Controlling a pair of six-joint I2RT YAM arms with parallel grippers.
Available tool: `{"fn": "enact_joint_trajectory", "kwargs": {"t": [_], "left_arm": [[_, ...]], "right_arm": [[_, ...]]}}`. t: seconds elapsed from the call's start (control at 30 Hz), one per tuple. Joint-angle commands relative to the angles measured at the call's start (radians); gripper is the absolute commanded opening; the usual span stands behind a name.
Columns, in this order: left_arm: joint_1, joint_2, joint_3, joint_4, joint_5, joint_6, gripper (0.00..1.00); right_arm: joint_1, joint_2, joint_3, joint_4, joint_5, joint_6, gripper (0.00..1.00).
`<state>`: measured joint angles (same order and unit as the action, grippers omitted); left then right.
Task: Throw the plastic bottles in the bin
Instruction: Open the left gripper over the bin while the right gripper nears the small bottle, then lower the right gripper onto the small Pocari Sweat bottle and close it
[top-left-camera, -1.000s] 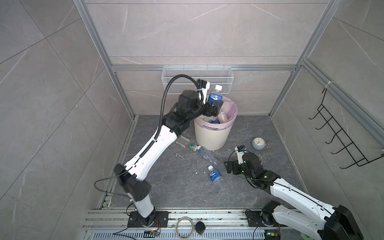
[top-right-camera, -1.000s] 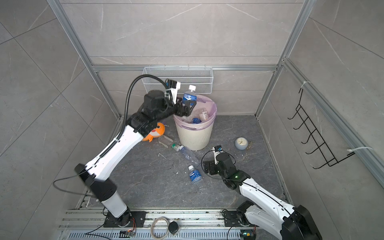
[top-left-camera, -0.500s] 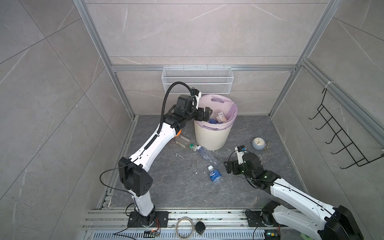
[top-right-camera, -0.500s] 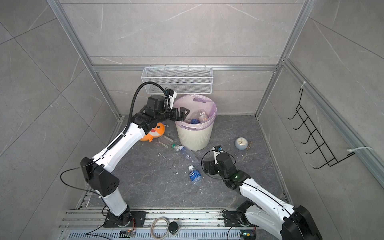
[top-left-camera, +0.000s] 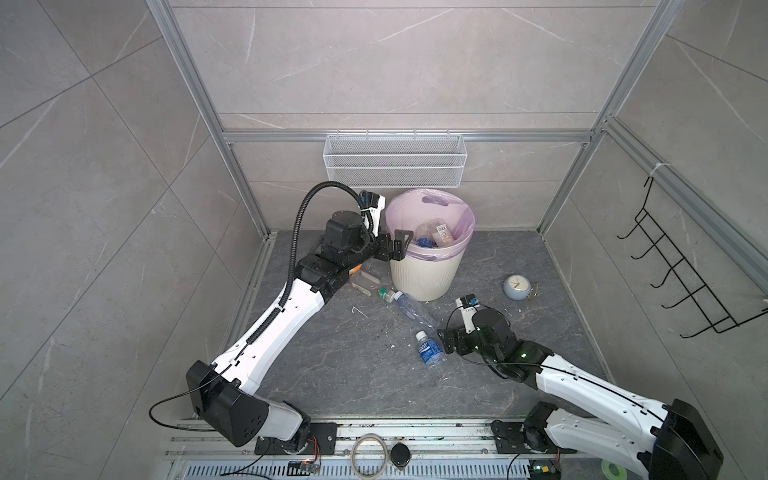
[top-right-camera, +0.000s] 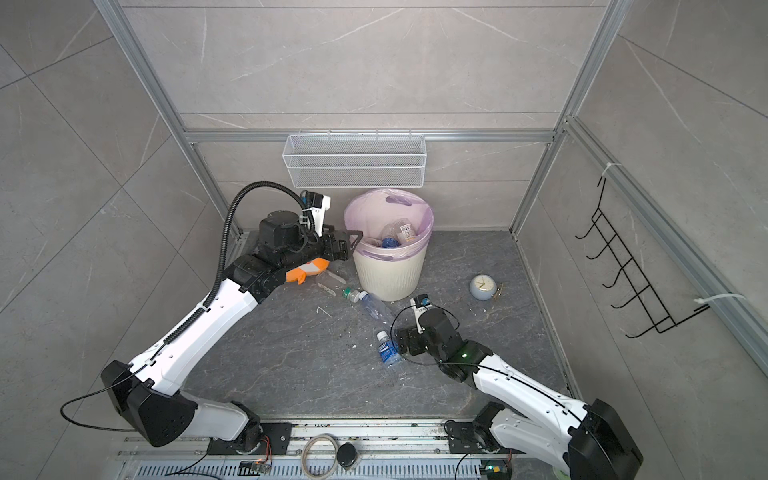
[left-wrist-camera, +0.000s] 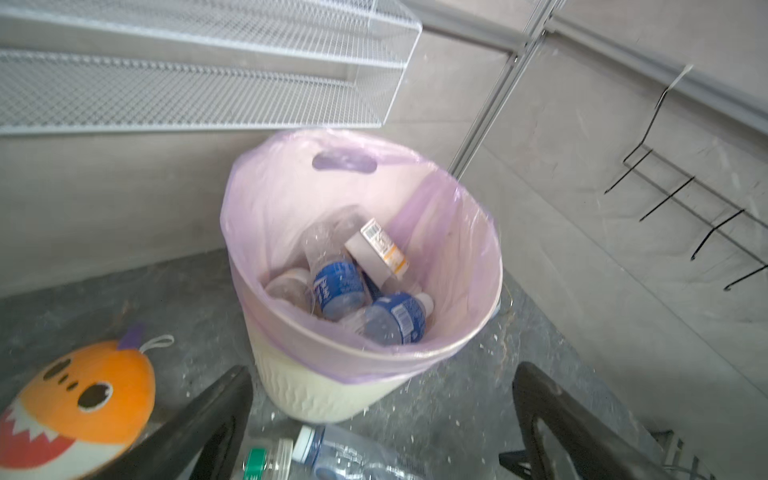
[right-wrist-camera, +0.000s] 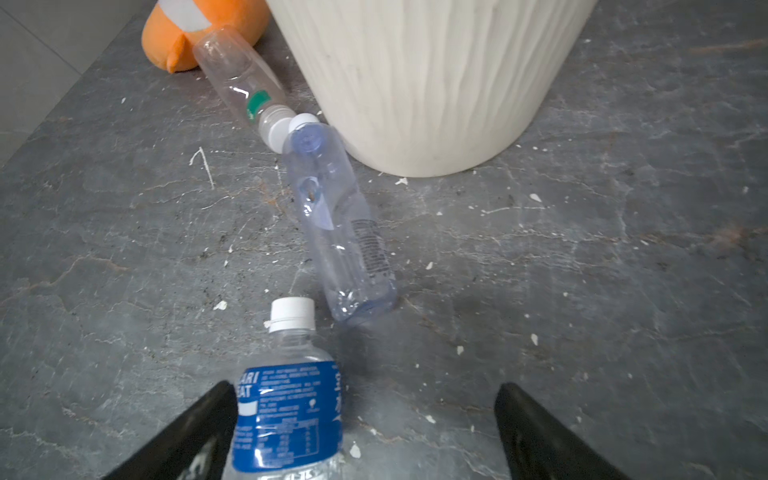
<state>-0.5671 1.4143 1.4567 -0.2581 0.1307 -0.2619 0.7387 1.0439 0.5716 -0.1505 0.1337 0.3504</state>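
midway along the back edge of the floor (top-left-camera: 332, 365), under a white wire basket (top-left-camera: 395, 166) on the wall: the bin (top-left-camera: 424, 278), cream, ribbed, lined in pale lilac. heaped inside: blue-labelled bottles (left-wrist-camera: 345, 286), a white one with a yellow mark (left-wrist-camera: 376, 253), more clear ones beneath (hard to count). level with the rim, on the side toward the left wall: left gripper (top-left-camera: 398, 246), spread wide, holding nothing. below that arm, toward the back left corner and half hidden by it: orange shark plush (top-right-camera: 305, 270). just beside the plush: clear bottle with a green band (right-wrist-camera: 241, 83), flat, cap to cap with a white-capped clear bottle (right-wrist-camera: 340, 232), itself close by the bin's foot and slanting out toward the middle of the floor. near its base: blue-labelled bottle with a white cap (right-wrist-camera: 286, 411), flat, between the wide-apart fingers of the right gripper (right-wrist-camera: 365, 390), hard by one finger (right-wrist-camera: 199, 424), well off the other; not clamped, cannot tell whether touching. toward the right edge, apart from the rest: small grey clock (top-left-camera: 516, 286). on the right wall: black hook rack (top-left-camera: 681, 259).
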Motion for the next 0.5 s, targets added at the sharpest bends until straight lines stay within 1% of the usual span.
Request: {"fn": "enact_joint_trajectory", "kwargs": {"t": [0.0,0.2,0.37,0.47], "left_arm": [[0.003,-0.062,-0.067,0.05,-0.021,-0.019,1.0],[0.003,-0.126,-0.193,0.058,-0.03,-0.024,1.0],[0.003,-0.172,-0.299,0.083,-0.035,-0.048,1.0],[0.003,-0.197,-0.365,0.1,-0.042,-0.064,1.0]], "right_arm": [[0.058,0.039,0.06,-0.079,0.09,0.036,0.99],[0.126,0.098,0.085,-0.122,0.11,0.08,0.99],[0.185,0.141,0.108,-0.165,0.158,0.103,0.99],[0.214,0.16,0.114,-0.177,0.168,0.119,0.99]]}}
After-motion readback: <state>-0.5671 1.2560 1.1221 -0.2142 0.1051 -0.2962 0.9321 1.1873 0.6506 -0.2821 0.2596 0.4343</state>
